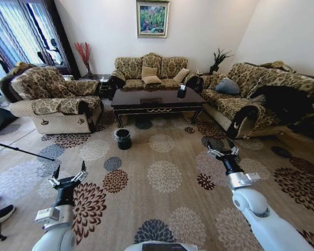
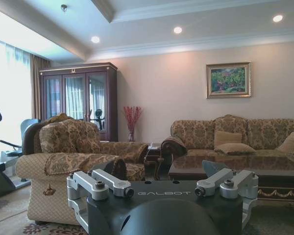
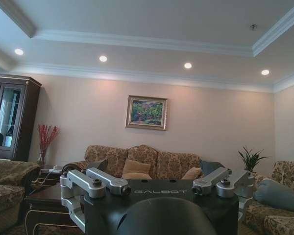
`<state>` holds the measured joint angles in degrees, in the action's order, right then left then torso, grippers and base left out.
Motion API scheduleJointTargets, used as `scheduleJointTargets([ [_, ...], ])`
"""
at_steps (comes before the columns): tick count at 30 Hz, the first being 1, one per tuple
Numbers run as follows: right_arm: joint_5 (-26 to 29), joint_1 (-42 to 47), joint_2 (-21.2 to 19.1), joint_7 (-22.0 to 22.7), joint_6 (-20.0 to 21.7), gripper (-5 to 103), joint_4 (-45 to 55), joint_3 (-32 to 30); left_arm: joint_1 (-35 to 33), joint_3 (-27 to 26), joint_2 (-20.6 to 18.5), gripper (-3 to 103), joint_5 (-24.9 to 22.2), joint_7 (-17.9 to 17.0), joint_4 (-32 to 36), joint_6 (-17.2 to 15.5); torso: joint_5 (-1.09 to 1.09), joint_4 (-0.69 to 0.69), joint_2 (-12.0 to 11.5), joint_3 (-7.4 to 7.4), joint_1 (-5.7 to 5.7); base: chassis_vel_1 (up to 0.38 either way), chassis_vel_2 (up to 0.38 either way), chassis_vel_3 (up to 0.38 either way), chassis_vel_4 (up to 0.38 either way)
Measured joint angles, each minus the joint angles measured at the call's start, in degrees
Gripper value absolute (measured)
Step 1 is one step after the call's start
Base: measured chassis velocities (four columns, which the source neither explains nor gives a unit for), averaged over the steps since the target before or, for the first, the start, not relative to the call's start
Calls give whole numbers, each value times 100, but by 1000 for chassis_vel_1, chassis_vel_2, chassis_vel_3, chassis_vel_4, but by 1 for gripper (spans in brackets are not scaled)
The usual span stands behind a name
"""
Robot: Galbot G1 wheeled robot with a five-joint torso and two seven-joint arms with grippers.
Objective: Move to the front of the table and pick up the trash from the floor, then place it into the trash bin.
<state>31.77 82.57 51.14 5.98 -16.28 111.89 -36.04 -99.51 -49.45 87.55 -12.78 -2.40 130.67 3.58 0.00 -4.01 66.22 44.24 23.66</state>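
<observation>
Living room, robot stands well back from the table (image 1: 158, 99) – a long low dark glossy surface in front of the middle sofa (image 1: 150, 70), with an armchair (image 1: 52, 99) on the left and a second sofa (image 1: 251, 97) on the right. The floor (image 1: 162, 175) is beige-brown carpet with round flower medallions. The trash bin (image 1: 123, 138), small, round and black with a clear liner over its rim, sits on the carpet just in front of the table's front left leg. Trash: a small pale piece (image 1: 189, 120) lies on the carpet near the table's front right leg; too small to tell what it is. A dark object (image 1: 181, 92) stands on the table's right end.

Left gripper (image 1: 69, 175) is held high over the carpet at lower left, fingers spread apart, empty. In the left wrist view the left gripper (image 2: 162, 188) is also spread, pointing at the armchair (image 2: 73, 156) and the table (image 2: 235, 169).

Right gripper (image 1: 223, 151) is held out at lower right, above the carpet, fingers apart, nothing between them. In the right wrist view the right gripper (image 3: 160, 187) is open too, facing the middle sofa (image 3: 142, 164) and a framed painting (image 3: 147, 112) on the wall.

Both arms are well apart from bin and table – neither touches anything.
</observation>
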Motion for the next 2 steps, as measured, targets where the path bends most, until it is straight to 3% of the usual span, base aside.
scheduleJointTargets([
  [2,0,0,0,0,0,100,0,0,0,0,0,100,0,0,0,0,0,0,-1,-1,0,0,0,0,0],
])
